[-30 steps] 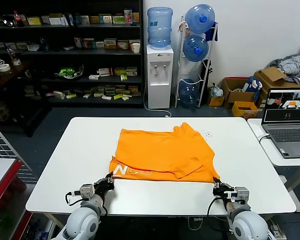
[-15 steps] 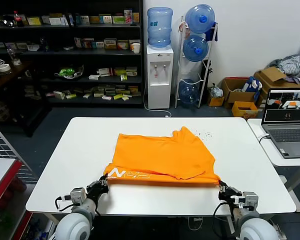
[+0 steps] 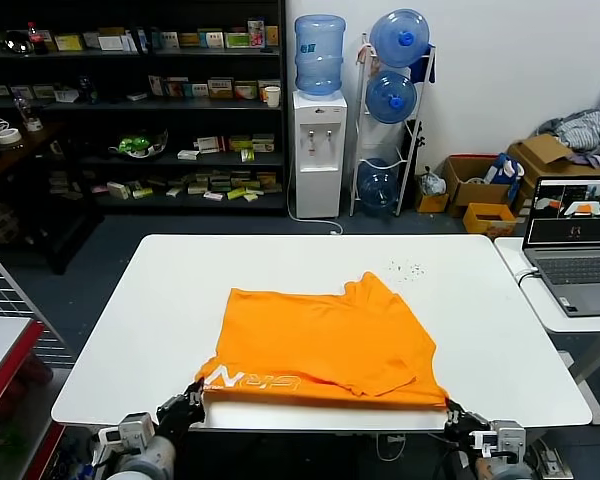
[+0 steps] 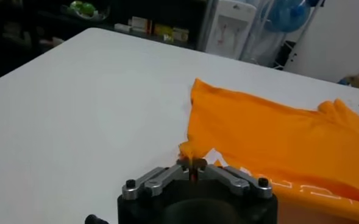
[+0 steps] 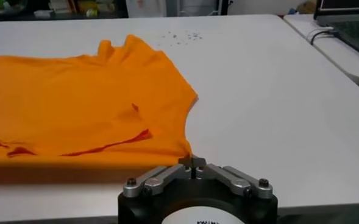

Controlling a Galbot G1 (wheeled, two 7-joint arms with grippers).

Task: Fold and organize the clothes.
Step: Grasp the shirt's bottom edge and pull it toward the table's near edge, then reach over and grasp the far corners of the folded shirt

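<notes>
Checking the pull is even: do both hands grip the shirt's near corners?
Yes: the left hand and right hand each pinch a near corner of the orange T-shirt.

1 orange T-shirt (image 3: 325, 340), 2 end effectors, 4 water bottles, 1 laptop (image 3: 575, 245).

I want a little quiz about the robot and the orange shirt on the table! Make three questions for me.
1. True or false: the orange shirt lies on the white table.
2. Which side of the shirt do the white letters sit on: A) the edge nearest the robot, B) the edge nearest the water cooler, C) the middle?
3. Fill the gap: the left pincer and the right pincer each pinch a near ____ of the shirt.

Key
1. True.
2. A.
3. Corner: each pincer is shut on one, at the table's near edge.
</notes>
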